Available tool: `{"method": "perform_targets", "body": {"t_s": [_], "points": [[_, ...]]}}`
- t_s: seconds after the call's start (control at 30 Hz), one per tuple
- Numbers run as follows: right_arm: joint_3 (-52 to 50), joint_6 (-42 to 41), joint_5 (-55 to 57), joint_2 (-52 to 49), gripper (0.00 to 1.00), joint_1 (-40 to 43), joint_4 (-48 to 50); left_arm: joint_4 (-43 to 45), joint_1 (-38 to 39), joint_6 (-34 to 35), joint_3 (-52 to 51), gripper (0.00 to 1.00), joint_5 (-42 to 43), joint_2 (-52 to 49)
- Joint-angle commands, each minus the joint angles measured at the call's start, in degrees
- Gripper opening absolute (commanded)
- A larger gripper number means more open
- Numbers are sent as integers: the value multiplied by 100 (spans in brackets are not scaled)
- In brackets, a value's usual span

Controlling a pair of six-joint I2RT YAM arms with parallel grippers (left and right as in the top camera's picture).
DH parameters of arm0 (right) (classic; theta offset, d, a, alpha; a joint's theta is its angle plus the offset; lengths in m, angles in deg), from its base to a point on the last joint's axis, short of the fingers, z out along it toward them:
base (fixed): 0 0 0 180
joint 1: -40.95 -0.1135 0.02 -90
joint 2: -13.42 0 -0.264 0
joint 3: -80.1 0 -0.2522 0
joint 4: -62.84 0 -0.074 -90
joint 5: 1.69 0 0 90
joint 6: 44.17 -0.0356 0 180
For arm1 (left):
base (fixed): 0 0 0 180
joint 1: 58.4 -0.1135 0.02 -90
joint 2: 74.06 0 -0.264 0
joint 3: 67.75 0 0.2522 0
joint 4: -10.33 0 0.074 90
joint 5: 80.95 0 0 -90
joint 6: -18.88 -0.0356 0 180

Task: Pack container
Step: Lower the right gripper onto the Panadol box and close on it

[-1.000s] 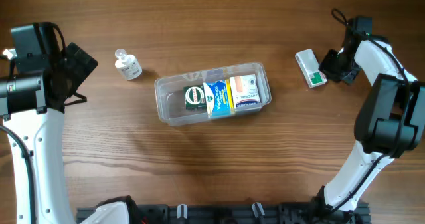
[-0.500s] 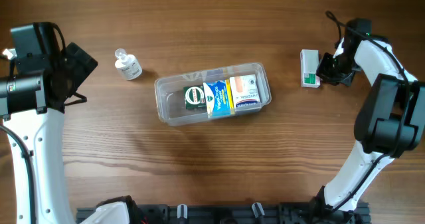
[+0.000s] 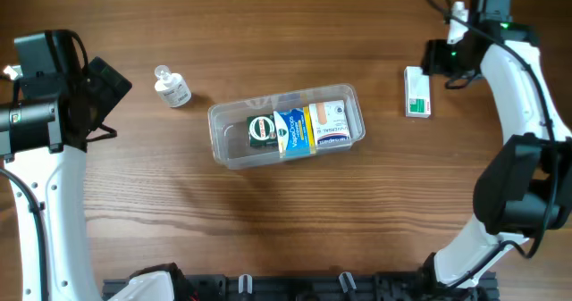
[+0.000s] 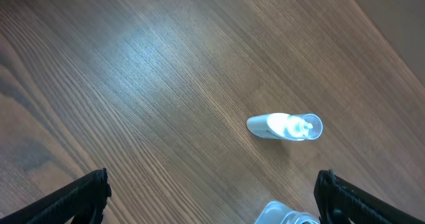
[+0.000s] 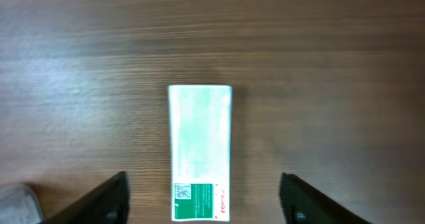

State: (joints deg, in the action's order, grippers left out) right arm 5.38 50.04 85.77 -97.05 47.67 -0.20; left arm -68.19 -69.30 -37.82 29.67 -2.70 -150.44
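Observation:
The clear plastic container (image 3: 223, 131) lies at the table's middle, with several small packs side by side in it. A white and green box (image 3: 416, 92) lies flat on the wood to its right. My right gripper (image 3: 440, 62) hangs just above and beyond that box, open, holding nothing. In the right wrist view the box (image 5: 199, 141) lies between the spread fingers (image 5: 106, 197), clear of both. My left gripper (image 3: 114, 103) stands open at the far left, empty. A corner of the container (image 4: 284, 215) shows at the bottom of the left wrist view.
A small clear bottle with a white cap (image 3: 172, 87) stands left of the container; the left wrist view shows the bottle (image 4: 285, 126) standing upright. Bare wood surrounds everything. The arm bases run along the front edge.
My right gripper has risen from beside the white and green box toward the far edge. The box now lies square on the table. The left arm is still.

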Motion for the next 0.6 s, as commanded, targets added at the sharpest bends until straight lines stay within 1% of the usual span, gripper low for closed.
{"method": "perform_targets", "body": {"t_s": [0.0,0.07,0.13,0.17,0.23,0.33,0.57], "points": [[-107,610,13,-37,81,-181,278,-4,-31,-7,61,100,-33,20],[-264,529,9,-44,87,-184,566,-7,-31,-7,61,100,-33,20],[-404,527,11,-74,89,-184,710,-4,-31,-9,61,100,-33,20],[-501,525,13,-98,93,-184,820,-7,-31,-7,61,100,-33,20],[-684,520,13,-142,96,-186,1058,-7,-31,-7,61,100,-33,20],[-874,367,17,-264,99,-184,1276,-4,-31,-7,61,100,-33,20],[-1104,114,66,-811,100,-184,1519,-4,-31,-7,61,100,-33,20]]}}
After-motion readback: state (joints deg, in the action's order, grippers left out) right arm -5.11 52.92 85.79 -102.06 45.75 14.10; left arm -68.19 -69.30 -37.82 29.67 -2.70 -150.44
